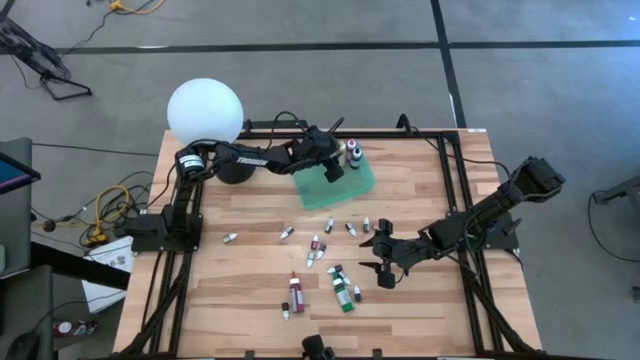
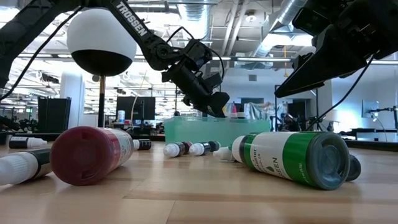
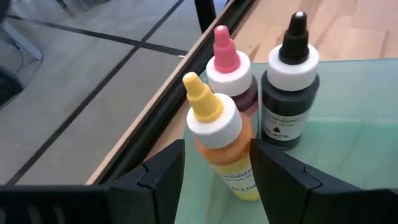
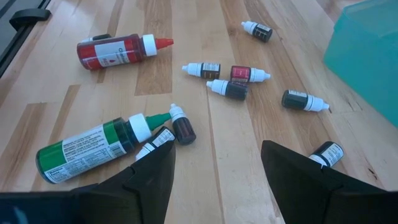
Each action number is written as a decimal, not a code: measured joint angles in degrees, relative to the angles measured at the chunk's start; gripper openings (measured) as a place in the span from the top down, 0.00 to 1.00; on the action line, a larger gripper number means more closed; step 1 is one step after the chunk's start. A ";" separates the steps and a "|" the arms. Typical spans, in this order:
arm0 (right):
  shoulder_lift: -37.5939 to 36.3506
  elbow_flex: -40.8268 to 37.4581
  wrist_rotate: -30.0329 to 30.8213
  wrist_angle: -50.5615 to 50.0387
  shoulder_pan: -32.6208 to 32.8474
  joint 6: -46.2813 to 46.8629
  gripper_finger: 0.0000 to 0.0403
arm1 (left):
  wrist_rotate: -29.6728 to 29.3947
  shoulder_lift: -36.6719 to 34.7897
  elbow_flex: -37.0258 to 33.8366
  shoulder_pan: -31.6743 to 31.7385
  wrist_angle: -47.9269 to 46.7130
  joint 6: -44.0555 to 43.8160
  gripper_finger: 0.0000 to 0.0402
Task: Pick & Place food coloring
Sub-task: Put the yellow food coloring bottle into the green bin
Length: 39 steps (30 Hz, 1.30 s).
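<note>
A yellow food coloring bottle (image 3: 224, 143) stands upright in the green box (image 3: 348, 155), next to a pink one (image 3: 229, 68) and a black one (image 3: 289, 93). My left gripper (image 3: 219, 157) is over the box (image 1: 335, 185) at the table's far side, open, with a finger on each side of the yellow bottle. My right gripper (image 4: 217, 162) hovers open above the middle of the table (image 1: 383, 258), holding nothing. Below it lie a red bottle (image 4: 115, 51), a green bottle (image 4: 87, 149) and several small white-tipped droppers (image 4: 233, 81) on their sides. My left gripper has its fingers level on either side of the yellow bottle's body (image 3: 239, 174), which stands on its base in the box. A gap shows at one finger (image 3: 165, 174). Whether the other finger (image 3: 280, 177) touches the bottle, I cannot tell.
A white globe lamp (image 1: 205, 110) stands at the table's far left corner, close to the left arm. In the low view the red bottle (image 2: 87, 154) and green bottle (image 2: 292, 158) lie close to the camera. Bare wood lies along the table's left side and near right corner.
</note>
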 joint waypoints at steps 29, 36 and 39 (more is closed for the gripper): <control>0.00 0.00 0.02 0.00 0.00 0.01 0.43 | 5.30 0.00 0.00 0.00 -1.70 2.73 0.56; 0.00 0.00 0.02 0.02 0.00 0.00 0.43 | 4.79 0.00 0.00 0.00 -1.62 2.60 0.56; 0.00 0.00 0.02 0.04 0.00 0.01 0.43 | 3.17 0.00 0.00 0.00 -1.64 2.51 0.56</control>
